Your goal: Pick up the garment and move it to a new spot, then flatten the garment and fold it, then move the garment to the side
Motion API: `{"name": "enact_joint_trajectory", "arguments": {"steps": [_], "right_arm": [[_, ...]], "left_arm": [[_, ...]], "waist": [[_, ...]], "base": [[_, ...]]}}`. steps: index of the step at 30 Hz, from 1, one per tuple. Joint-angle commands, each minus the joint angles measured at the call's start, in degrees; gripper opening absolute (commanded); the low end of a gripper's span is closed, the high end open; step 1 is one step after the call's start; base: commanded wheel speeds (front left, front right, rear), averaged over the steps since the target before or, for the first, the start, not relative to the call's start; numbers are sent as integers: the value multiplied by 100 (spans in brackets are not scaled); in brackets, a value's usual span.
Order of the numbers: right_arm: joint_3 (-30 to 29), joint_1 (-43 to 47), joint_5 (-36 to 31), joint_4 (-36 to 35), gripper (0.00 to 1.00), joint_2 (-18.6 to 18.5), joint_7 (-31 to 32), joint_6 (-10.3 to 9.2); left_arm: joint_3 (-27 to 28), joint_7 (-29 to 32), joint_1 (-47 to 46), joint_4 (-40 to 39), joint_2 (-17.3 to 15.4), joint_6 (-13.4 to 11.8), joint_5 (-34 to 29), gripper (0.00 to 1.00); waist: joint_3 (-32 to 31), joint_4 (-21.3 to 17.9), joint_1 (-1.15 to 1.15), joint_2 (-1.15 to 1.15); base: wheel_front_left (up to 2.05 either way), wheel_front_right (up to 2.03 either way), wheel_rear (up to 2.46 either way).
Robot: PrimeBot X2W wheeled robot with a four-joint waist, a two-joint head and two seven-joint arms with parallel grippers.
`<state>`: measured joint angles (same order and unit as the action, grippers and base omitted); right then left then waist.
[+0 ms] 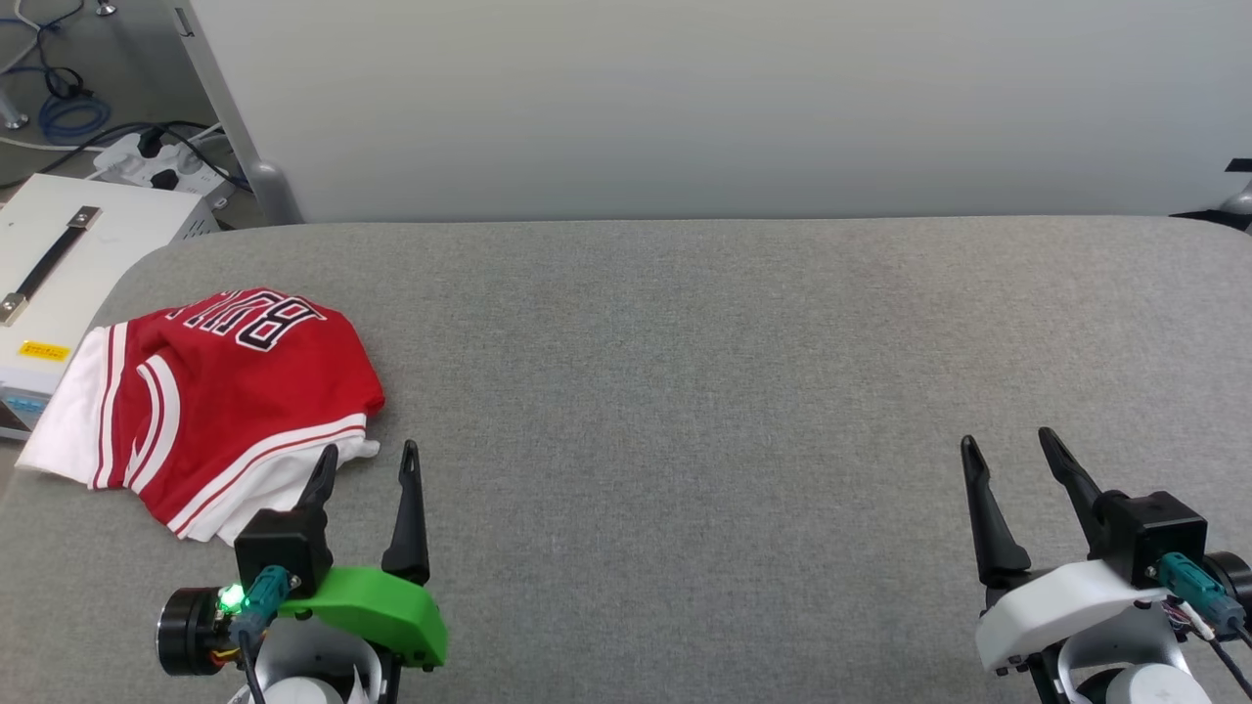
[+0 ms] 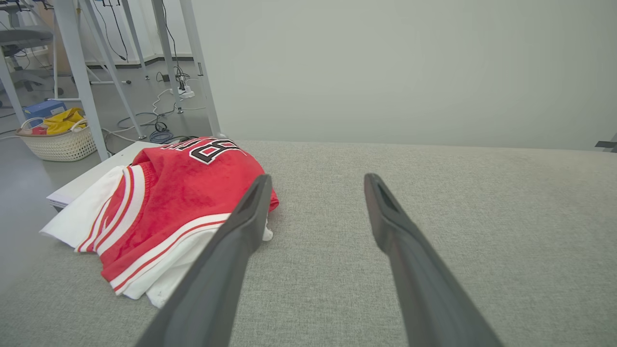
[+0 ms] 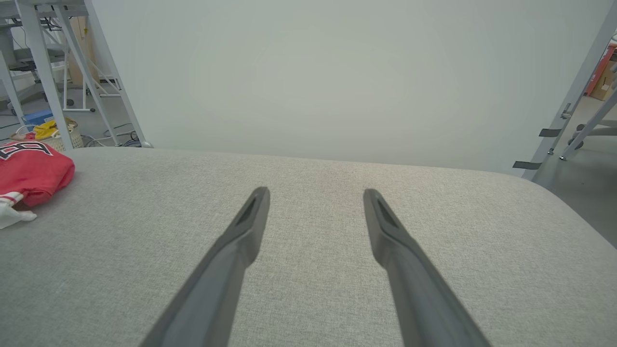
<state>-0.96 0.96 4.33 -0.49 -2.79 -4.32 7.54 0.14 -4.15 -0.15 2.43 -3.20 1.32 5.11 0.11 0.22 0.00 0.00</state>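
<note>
- Grey fabric-covered table (image 1: 685,391) is the landmark; everything is placed against it.
- Garment (image 1: 225,401): red jersey shirt, lies in a loosely bunched heap on the table's left part, between its near and far edges.
- Garment's white sleeve reaches the table's left edge. Striped red-white trim faces the near edge, and the black white-edged lettering sits on the far side, only partly readable.
- Left gripper (image 1: 370,452): over the table's near-left part, just beside the garment's near hem.
- Left fingers are spread wide and pinch nothing. In the head view one fingertip overlaps the white hem; contact cannot be told.
- Right gripper (image 1: 1007,440): over the table's near-right part, well apart from the garment. Fingers are spread with nothing between them, only bare table fabric beneath.
- White box (image 1: 59,264) with a black strap handle: off the table's far-left corner.
- Power strip (image 1: 161,161) with cables: on the floor beyond that corner.
- Pale panel (image 1: 685,98): upright along the table's far edge.
- Woven basket (image 2: 60,140) holding yellow cloth: on the floor, well beyond the table's left side.
</note>
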Motion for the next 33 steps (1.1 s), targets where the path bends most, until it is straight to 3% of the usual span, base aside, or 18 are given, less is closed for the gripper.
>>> {"name": "enact_joint_trajectory", "arguments": {"steps": [1,33], "right_arm": [[11,-43,45,-43,100,-4,-69,-2],[-21,-68,330,138,100,-6,-442,-3]], "left_arm": [[6,-72,14,-10,11,42,50,100],[-104,-451,14,393,19,211,408,100]], "waist": [[-1,1,0,0],[22,-13,0,0]], "base": [[0,0,0],[0,0,0]]}}
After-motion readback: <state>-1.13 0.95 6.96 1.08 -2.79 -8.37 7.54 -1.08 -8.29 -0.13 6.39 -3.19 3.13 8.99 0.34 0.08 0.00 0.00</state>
